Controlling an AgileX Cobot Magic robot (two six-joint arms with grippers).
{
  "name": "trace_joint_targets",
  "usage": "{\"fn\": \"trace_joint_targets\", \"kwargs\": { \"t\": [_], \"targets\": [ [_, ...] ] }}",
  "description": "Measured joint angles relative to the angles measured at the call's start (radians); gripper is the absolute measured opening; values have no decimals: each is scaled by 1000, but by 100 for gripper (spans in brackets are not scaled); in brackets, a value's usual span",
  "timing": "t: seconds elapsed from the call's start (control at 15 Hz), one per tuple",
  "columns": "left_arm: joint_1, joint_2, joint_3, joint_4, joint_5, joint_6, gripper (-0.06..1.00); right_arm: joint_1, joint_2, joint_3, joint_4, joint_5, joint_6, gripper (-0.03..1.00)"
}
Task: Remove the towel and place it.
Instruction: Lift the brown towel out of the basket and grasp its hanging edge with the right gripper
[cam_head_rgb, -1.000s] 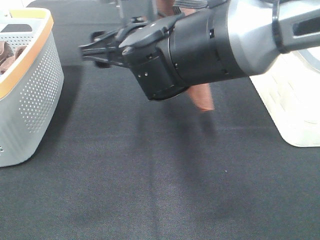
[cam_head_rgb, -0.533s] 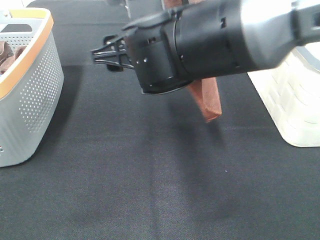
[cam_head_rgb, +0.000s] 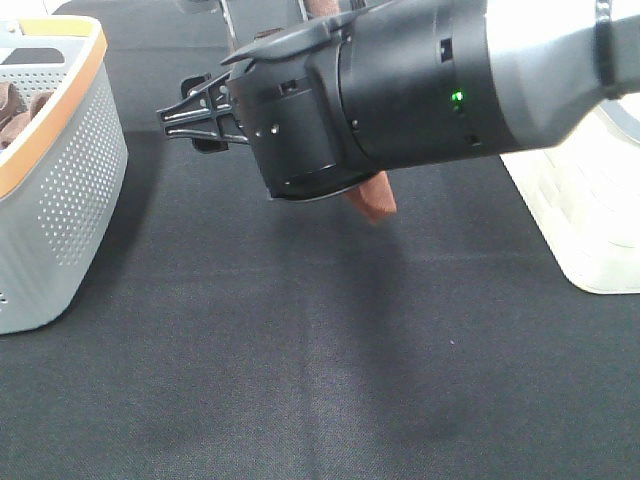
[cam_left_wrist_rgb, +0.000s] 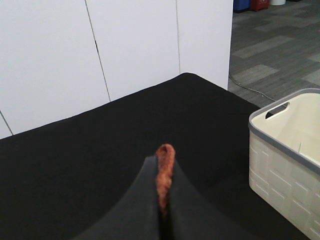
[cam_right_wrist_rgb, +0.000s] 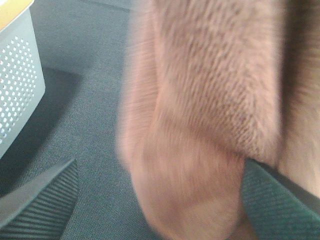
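The brown towel (cam_head_rgb: 372, 202) hangs above the black table, mostly hidden behind my right arm in the exterior view; only its lower tip shows. My left gripper (cam_left_wrist_rgb: 162, 164) is shut on a fold of the towel (cam_left_wrist_rgb: 165, 151) and holds it high; this gripper is hidden in the exterior view. My right gripper (cam_head_rgb: 192, 110) points left over the table, apart from the grey basket. In the right wrist view the towel (cam_right_wrist_rgb: 200, 110) hangs close in front, blurred, and the two fingers (cam_right_wrist_rgb: 40, 200) stand wide apart with nothing gripped.
A grey perforated basket with an orange rim (cam_head_rgb: 60, 200) stands at the left, with brown cloth (cam_head_rgb: 15, 105) inside; it also shows in the right wrist view (cam_right_wrist_rgb: 15, 75). A white basket (cam_head_rgb: 590, 210) stands at the right, also in the left wrist view (cam_left_wrist_rgb: 285, 150).
The hanging towel tip has swung left and risen a little. My right arm shifted right, then back left, and its gripper sits slightly lower.
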Motion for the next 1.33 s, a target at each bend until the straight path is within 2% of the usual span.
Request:
{"fn": "trace_joint_targets", "kwargs": {
  "t": [0.2, 0.53, 0.67, 0.87, 1.07, 1.33],
  "targets": [
    [0, 0, 0, 6, 60, -4, 0, 0, 0, 0, 0, -9, 3, 83],
    [0, 0, 0, 6, 86, -4, 0, 0, 0, 0, 0, -20, 3, 83],
    [0, -3, 0, 6, 86, -4, 0, 0, 0, 0, 0, -70, -6, 83],
    [0, -15, 0, 7, 86, -4, 0, 0, 0, 0, 0, -155, -57, 83],
    [0, -15, 0, 33, 86, -4, 0, 0, 0, 0, 1, -182, -76, 83],
    [0, -15, 0, 59, 86, -4, 0, 0, 0, 0, 3, -200, -164, 83]
  ]
}}
